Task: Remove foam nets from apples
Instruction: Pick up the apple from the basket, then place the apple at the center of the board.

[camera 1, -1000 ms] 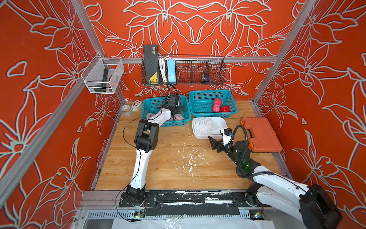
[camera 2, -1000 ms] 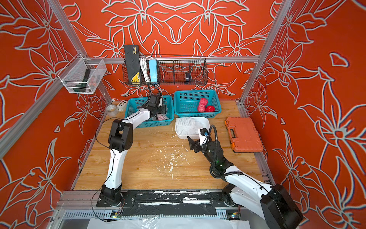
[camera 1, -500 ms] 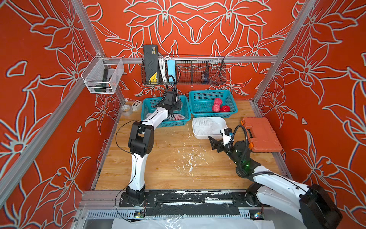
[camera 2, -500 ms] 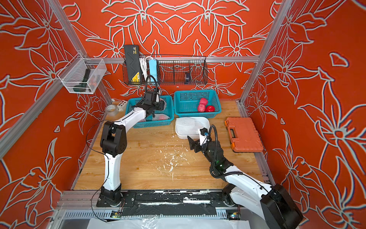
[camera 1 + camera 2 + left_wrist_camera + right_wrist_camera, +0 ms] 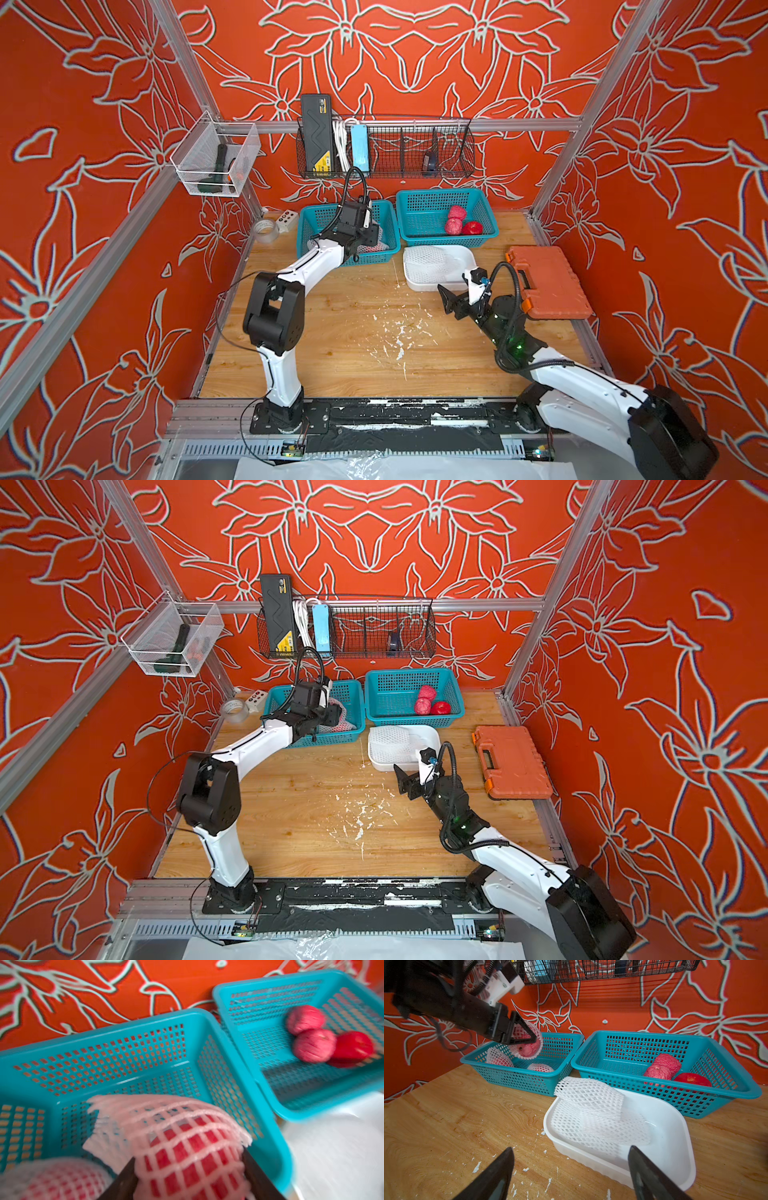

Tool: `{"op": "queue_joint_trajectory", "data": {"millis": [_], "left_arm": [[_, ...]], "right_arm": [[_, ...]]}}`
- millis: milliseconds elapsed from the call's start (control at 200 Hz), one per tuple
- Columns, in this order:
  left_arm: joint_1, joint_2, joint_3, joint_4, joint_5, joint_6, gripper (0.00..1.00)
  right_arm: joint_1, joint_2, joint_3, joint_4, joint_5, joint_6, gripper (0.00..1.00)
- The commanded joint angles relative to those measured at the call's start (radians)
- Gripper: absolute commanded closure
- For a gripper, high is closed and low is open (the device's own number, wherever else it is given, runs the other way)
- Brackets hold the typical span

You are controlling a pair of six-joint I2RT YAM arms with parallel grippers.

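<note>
Wooden counter (image 5: 446, 1115), orange walls (image 5: 612, 1012). Left claw (image 5: 189, 1178) clamps a netted apple (image 5: 526, 1048) above its basket (image 5: 517, 1078) at the far edge, likely presenting it for stripping; right claw (image 5: 571, 1148) hangs wide open beside the tray (image 5: 675, 1147) of shed nets (image 5: 591, 1109).

**Orange flowered booth around a wooden bench**

We see orange walls (image 5: 415, 50) covered in large white-outlined flowers, framed by aluminium posts (image 5: 189, 70) and a horizontal rail (image 5: 519, 124) across the back. A black wire rack (image 5: 415, 153) hangs from that rail, and a clear bin (image 5: 187, 174) hangs on the left side. The pale wooden tabletop (image 5: 353, 353) is flecked with white. Light is bright and even.
</note>
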Motion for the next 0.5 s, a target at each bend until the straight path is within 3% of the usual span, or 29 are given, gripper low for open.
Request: {"op": "queue_joint_trajectory", "data": {"millis": [0, 275, 495], "left_arm": [[-0.062, -0.151, -0.14, 0.051, 0.019, -0.024, 0.54], [-0.268, -0.543, -0.604, 0.14, -0.028, -0.053, 0.51], [-0.396, -0.699, -0.908, 0.326, -0.011, -0.001, 0.51]], "right_arm": [[0.007, 0.004, 0.01, 0.026, 0.01, 0.016, 0.14], [0.008, -0.006, 0.009, 0.018, 0.008, 0.009, 0.14], [0.007, 0.006, 0.02, 0.005, -0.003, -0.003, 0.14]]}}
